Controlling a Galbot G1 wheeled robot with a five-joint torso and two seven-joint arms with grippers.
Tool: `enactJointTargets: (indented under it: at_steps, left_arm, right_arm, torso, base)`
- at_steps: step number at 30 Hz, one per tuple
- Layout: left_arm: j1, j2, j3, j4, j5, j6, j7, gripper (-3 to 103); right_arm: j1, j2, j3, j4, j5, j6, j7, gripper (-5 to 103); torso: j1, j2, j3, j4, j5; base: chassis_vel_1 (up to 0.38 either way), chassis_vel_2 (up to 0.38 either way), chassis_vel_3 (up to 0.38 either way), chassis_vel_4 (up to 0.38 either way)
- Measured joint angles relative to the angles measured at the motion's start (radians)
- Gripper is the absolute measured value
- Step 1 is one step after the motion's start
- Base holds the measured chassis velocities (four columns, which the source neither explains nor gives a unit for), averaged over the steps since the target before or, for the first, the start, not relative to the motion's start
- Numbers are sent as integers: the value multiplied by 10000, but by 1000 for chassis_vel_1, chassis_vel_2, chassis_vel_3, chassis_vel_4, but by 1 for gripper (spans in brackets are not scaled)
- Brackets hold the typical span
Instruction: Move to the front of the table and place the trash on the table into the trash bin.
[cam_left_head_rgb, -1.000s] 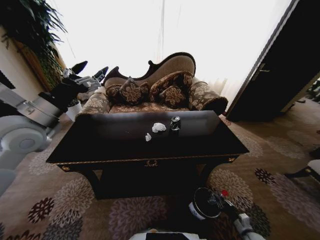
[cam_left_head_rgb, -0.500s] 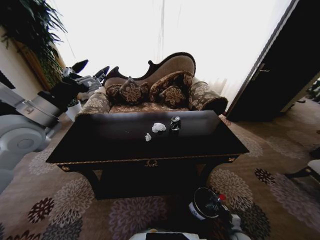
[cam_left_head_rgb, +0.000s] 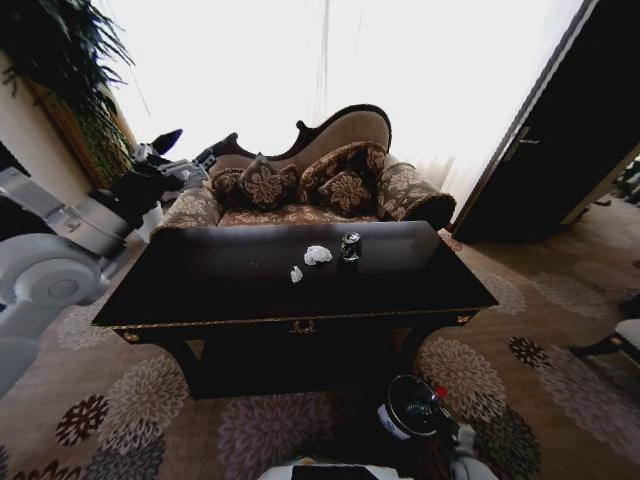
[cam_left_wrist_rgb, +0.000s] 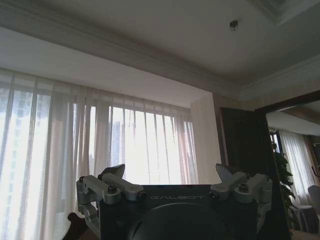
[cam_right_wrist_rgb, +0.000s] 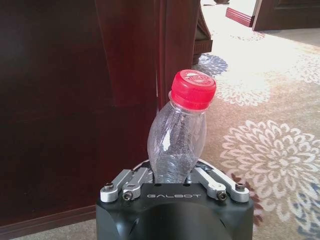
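Holding: the right gripper (cam_right_wrist_rgb: 175, 186) was clamped narrow around the body of a clear crumpled plastic bottle with a red cap (cam_right_wrist_rgb: 181, 145), low at the near right, apparently to carry it to the bin.
Bottle axis: it ran lengthwise out of the jaws, cap end leading away from the wrist.
Bin: the small round black trash bin with a shiny rim (cam_left_head_rgb: 391, 400) stood on the carpet near the table's front right leg, the red cap (cam_left_head_rgb: 441, 393) just beside its rim.
Table: the large dark glossy wooden table with gold trim (cam_left_head_rgb: 220, 290) lay directly ahead.
Trash: a dark drink can (cam_left_head_rgb: 349, 247) stood upright mid-table; a crumpled white tissue wad (cam_left_head_rgb: 317, 255) and a smaller white paper scrap (cam_left_head_rgb: 296, 274) lay left of it.
Left gripper (cam_left_wrist_rgb: 175, 180): raised at the far left, fingers spread wide, empty.
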Motion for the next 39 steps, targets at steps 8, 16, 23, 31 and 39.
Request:
enactJointTargets:
  at_steps: [8, 16, 23, 31, 39]
  left_arm:
    - [16, 2, 2, 9, -5, -10, 0, 100]
    - [16, -3, 15, -4, -4, -14, 1, 100]
    - [47, -16, 6, -53, -1, -19, 7, 100]
    - [90, -156, -112, -9, 17, -22, 10, 100]
    - [176, -651, -55, 168, 381, -22, 8, 100]
  right_arm:
    - [28, 63, -57, -10, -31, -47, -27, 51]
    - [7, 122, -50, -6, -54, -51, -43, 79]
    - [-74, 241, -26, 108, -91, -44, -61, 100]
    - [-673, 219, 18, 954, -204, 194, -328, 100]
    - [-2542, 111, 279, 3770, -857, 657, -477, 100]
  torso:
    - [0, 0, 0, 0, 0]
    - [0, 0, 0, 0, 0]
    - [0, 0, 0, 0, 0]
    - [0, 0, 0, 0, 1]
    - [0, -1, -1, -2, -2]
  base:
    - [0, 0, 0, 0]
    - [0, 0, 0, 0]
    - [0, 0, 0, 0]
    - [0, 0, 0, 0]
    - [0, 0, 0, 0]
